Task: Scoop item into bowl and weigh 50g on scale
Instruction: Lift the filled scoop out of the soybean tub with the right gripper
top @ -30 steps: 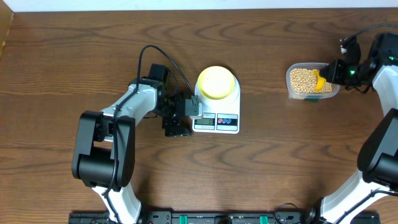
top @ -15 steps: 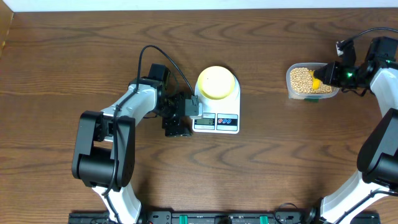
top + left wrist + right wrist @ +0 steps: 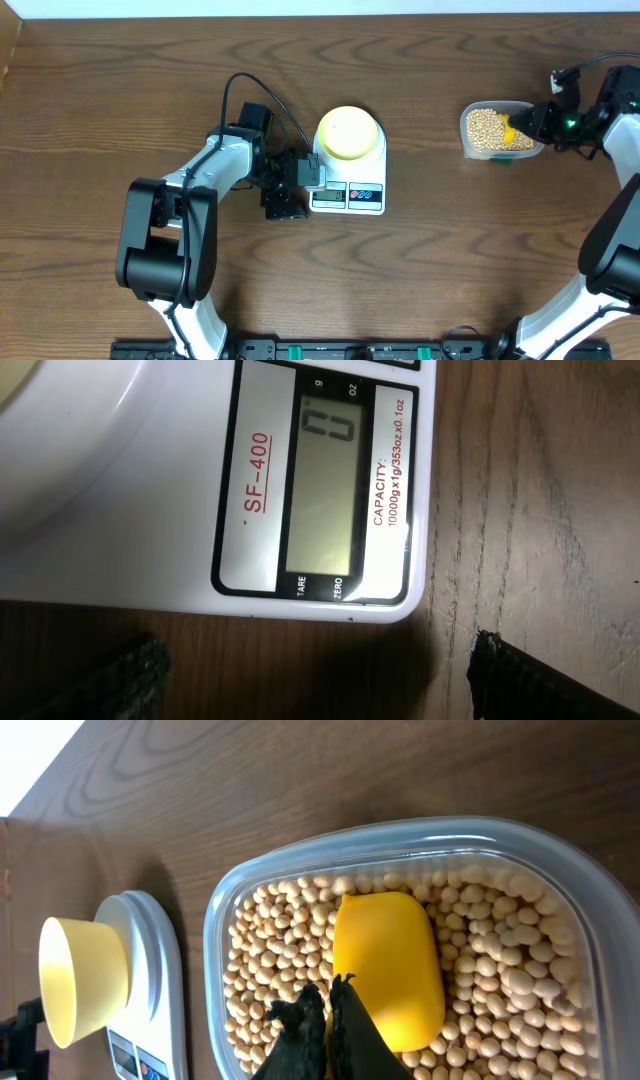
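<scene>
The tan beans (image 3: 484,127) (image 3: 500,960) fill a clear plastic tub (image 3: 470,148) (image 3: 215,920) at the right. My right gripper (image 3: 536,119) (image 3: 328,995) is shut on the handle of a yellow scoop (image 3: 511,128) (image 3: 388,965), which rests on the heap with no beans on its visible face. The pale yellow bowl (image 3: 347,132) (image 3: 85,978) stands on the white scale (image 3: 349,196) (image 3: 120,510) (image 3: 150,970), whose display reads zero. My left gripper (image 3: 297,186) (image 3: 315,680) is open beside the scale's display end, holding nothing.
A black cable (image 3: 240,85) loops over the left arm left of the scale. Brown wood table (image 3: 430,250) lies between the scale and the tub. The table's far edge (image 3: 320,16) runs along the top.
My right gripper has shifted slightly over the tub, with the scoop staying among the beans. The left arm, scale and bowl have not moved.
</scene>
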